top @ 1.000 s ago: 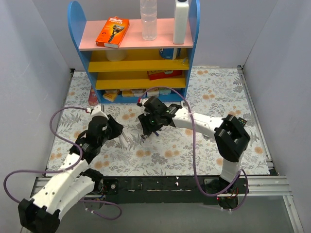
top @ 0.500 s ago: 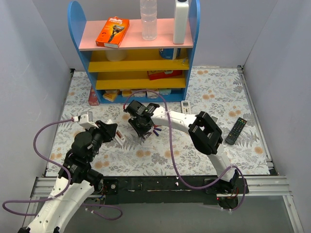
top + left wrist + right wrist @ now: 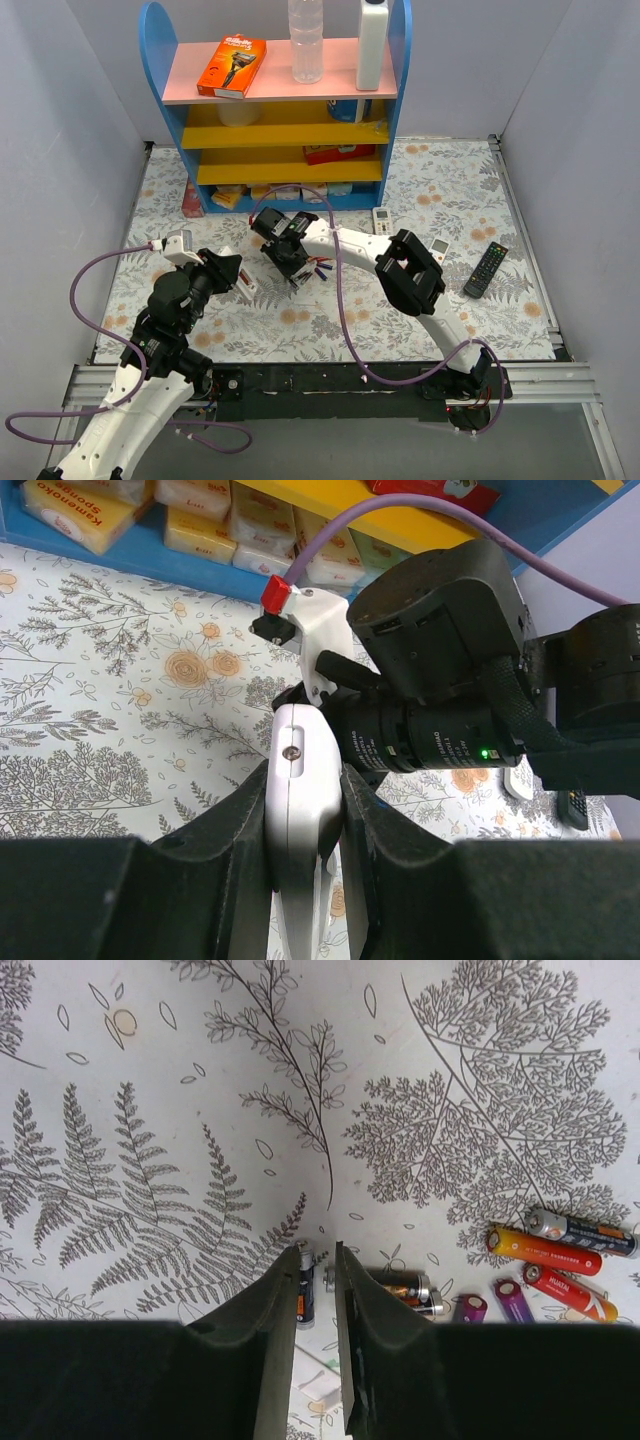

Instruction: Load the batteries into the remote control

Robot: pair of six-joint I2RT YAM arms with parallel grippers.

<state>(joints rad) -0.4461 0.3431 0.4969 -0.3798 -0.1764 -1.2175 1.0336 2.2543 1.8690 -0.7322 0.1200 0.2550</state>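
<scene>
Nearest, left of the worktop's (image 3: 450,200) centre, the left gripper (image 3: 303,773) pinches the remote control (image 3: 300,830) edge-on, its lower end cut off behind the fingers. Just beyond, the right gripper (image 3: 316,1256) stands almost pressed together around one dark battery (image 3: 305,1295), half hidden; I cannot tell whether it actually clamps it. The other batteries (image 3: 545,1250) lie loose beside it.
</scene>
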